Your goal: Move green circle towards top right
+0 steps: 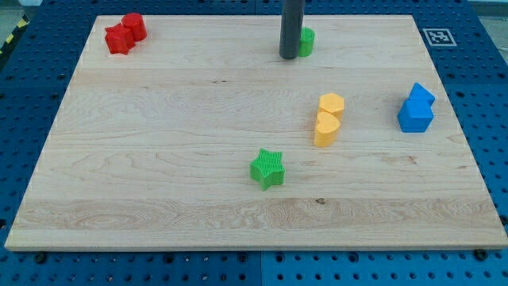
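Note:
The green circle sits near the view's top, a little right of centre, partly hidden behind my rod. My tip rests on the board at the circle's left side, touching or almost touching it. A green star lies lower down near the board's middle.
Two red blocks sit together at the top left. Two yellow blocks stand stacked in line right of centre. Two blue blocks sit at the right side. A fiducial marker is at the top right corner of the wooden board.

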Motion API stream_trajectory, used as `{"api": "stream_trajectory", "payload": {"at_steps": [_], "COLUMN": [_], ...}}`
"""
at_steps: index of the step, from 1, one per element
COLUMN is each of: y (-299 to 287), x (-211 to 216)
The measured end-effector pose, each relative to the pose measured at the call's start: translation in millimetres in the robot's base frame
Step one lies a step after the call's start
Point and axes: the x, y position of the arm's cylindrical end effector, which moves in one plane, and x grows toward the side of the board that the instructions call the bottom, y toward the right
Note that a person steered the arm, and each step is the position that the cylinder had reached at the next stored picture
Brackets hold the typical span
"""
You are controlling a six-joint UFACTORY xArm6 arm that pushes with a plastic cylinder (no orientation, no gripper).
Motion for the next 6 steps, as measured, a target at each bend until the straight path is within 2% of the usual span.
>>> {"api": "stream_trajectory", "payload": {"at_steps": [3, 4, 6], "y": [33, 7, 64], "x": [-8, -11, -47]}}
